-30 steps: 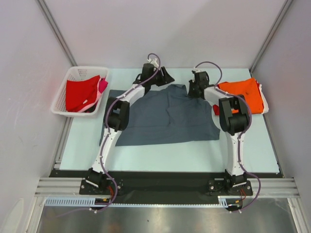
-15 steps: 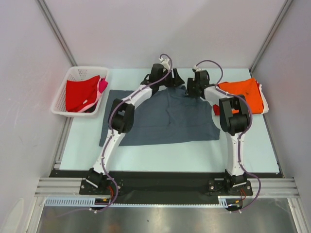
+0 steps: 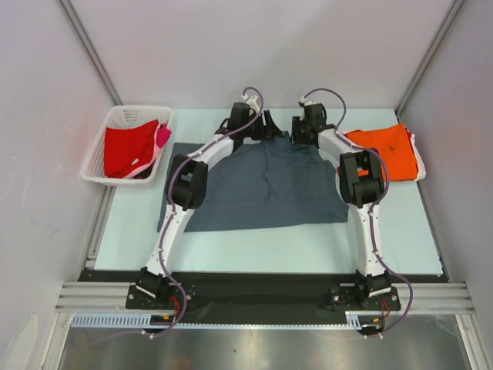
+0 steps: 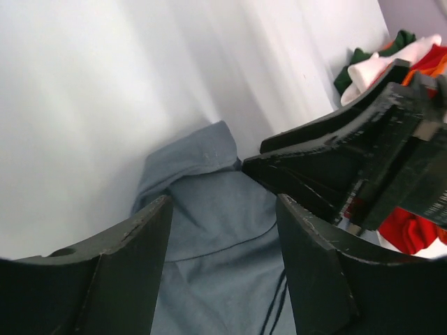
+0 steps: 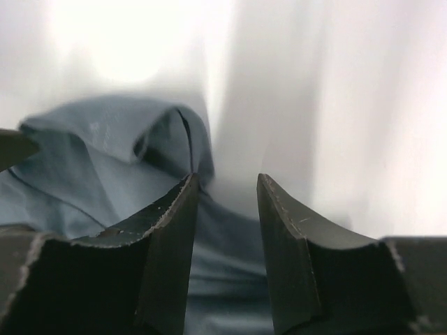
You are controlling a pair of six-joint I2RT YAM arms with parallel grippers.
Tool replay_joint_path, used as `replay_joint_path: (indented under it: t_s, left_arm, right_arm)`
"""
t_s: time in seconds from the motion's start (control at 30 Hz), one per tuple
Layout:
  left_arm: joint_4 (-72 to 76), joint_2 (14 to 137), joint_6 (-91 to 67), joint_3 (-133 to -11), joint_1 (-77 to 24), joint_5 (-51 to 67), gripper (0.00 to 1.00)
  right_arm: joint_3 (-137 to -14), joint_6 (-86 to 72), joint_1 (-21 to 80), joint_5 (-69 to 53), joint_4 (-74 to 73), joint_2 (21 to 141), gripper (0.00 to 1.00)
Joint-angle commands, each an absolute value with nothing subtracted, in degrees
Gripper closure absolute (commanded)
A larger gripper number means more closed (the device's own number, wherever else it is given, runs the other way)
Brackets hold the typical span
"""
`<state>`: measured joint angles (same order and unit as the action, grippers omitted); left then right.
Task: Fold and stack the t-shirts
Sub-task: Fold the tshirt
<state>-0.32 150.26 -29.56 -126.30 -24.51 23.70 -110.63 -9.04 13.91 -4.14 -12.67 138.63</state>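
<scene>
I can read no text, label, brand, number or sign in any of my views. The grey t-shirt (image 3: 262,185) below my jaws is plain cloth. The orange t-shirt (image 3: 385,150), the red t-shirt (image 3: 127,150) and the white basket (image 3: 96,158) carry no lettering I can make out.

The grey t-shirt (image 3: 262,185) is recorded as soft, matt cloth, lightly creased; the orange t-shirt (image 3: 385,150) likewise. The basket (image 3: 127,116) is noted as white lattice plastic. On the left gripper (image 4: 222,202), black fingers (image 4: 119,272) are found matt, scuffed at edges.
</scene>
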Motion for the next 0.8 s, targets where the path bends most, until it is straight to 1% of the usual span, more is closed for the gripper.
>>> replay_joint_path:
  t_s: [0.0,0.07,0.27,0.37,0.53,0.63,0.67,0.73,0.77]
  left_arm:
    - [0.9,143.6,-30.5,-126.4,-23.7,23.6,0.34]
    - [0.4,143.4,-30.4,-126.2,-23.6,23.0,0.34]
    - [-1.2,143.3,-30.3,-125.9,-23.5,22.7,0.34]
    - [-1.3,143.5,-30.8,-125.9,-23.2,22.9,0.34]
    - [-1.2,143.4,-31.4,-125.9,-22.8,23.4,0.34]
    - [-1.2,142.8,-31.5,-125.6,-22.5,23.7,0.34]
    - [-1.3,142.6,-31.5,-125.3,-22.5,24.0,0.34]
    - [-1.2,141.5,-31.6,-124.7,-22.3,24.0,0.35]
    - [-1.1,141.2,-31.5,-124.0,-22.3,24.0,0.35]
  right_arm:
    - [-115.8,-7.6,14.7,-5.4,-16.6,141.8,0.55]
    - [-117.4,-7.3,14.9,-5.2,-16.8,142.8,0.53]
    - [-119.4,-7.6,15.1,-6.5,-14.9,144.0,0.49]
    - [-123.0,-6.4,15.4,-7.1,-16.7,146.7,0.48]
    - [-133.0,-6.3,15.5,-7.3,-22.1,151.6,0.51]
    - [-134.4,-6.6,15.7,-5.2,-23.1,152.4,0.53]
    - [-134.9,-6.5,15.8,-4.8,-23.7,152.6,0.62]
    - [-135.5,-6.8,15.8,-3.4,-24.2,153.0,0.75]
    - [-135.9,-6.8,15.6,-3.3,-24.3,153.0,0.91]
